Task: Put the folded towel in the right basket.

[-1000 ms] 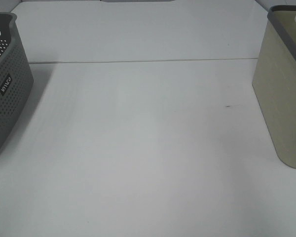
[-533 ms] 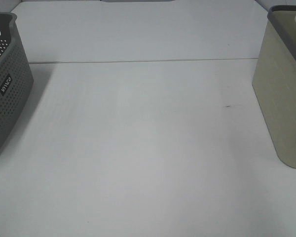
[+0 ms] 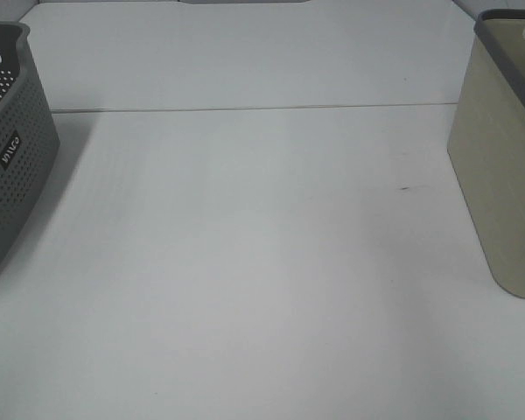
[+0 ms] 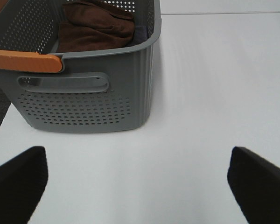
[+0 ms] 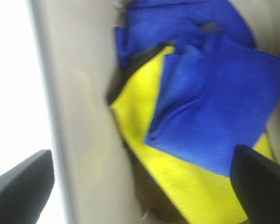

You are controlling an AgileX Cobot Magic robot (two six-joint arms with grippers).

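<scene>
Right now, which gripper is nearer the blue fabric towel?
Right. The right gripper hangs above the blue fabric towel in the beige plastic basket; the left gripper faces the grey perforated basket.

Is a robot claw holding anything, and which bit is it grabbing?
Nothing is held. The left claw is open near the grey perforated plastic basket; the right claw is open above blue and yellow cloth.

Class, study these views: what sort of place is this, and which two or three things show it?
Probably a test bench set up for laundry sorting, not a home: a bare white table, a grey perforated basket holding brown cloth, and a beige basket holding blue and yellow cloth.
</scene>
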